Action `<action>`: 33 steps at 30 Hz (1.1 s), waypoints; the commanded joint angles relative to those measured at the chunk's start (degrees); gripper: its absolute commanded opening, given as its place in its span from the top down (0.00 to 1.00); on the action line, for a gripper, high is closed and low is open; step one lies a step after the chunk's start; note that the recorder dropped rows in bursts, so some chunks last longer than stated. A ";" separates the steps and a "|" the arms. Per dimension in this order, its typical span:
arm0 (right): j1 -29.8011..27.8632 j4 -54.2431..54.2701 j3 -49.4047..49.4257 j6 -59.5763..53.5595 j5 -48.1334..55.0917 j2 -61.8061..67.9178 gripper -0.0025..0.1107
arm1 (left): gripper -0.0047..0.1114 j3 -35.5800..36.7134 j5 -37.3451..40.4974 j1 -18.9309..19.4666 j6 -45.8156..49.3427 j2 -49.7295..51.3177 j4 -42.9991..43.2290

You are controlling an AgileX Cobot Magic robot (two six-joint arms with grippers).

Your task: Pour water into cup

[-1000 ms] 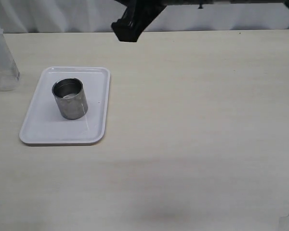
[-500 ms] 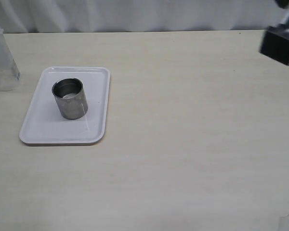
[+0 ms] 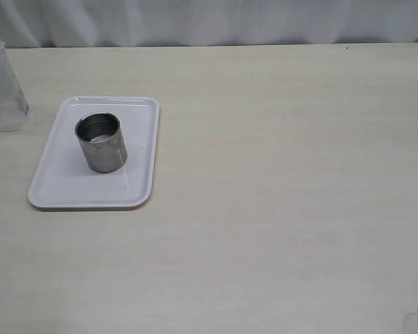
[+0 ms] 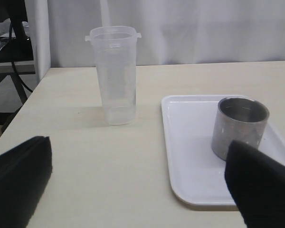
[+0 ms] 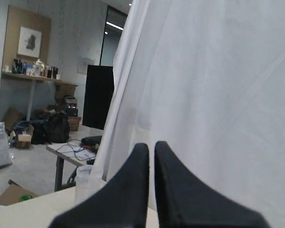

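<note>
Translucent container (image 3: pixel 0 83) half off the exterior view's edge — cup (image 4: pixel 240 118) base behind the left hand (image 4: pixel 137 156)

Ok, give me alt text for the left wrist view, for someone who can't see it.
A short steel cup stands upright on a white tray on a pale table, with a taller clear plastic container on the table beside the tray. The left gripper shows dark jaws in the foreground, wide open and empty.
</note>
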 commanded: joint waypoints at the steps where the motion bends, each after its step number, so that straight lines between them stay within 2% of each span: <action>1: -0.16 -0.21 0.82 2.53 0.55 -4.32 0.94 | 0.17 0.20 -0.53 -0.47 -0.07 -0.12 -0.06; 12: -0.16 -0.21 0.88 2.53 0.55 -10.22 0.94 | 0.17 0.20 -0.53 -0.47 -0.07 -0.12 -0.06; 33: -0.01 -0.21 0.97 3.36 0.55 -10.41 0.94 | 0.17 0.20 -0.53 -0.47 -0.07 -0.12 -0.06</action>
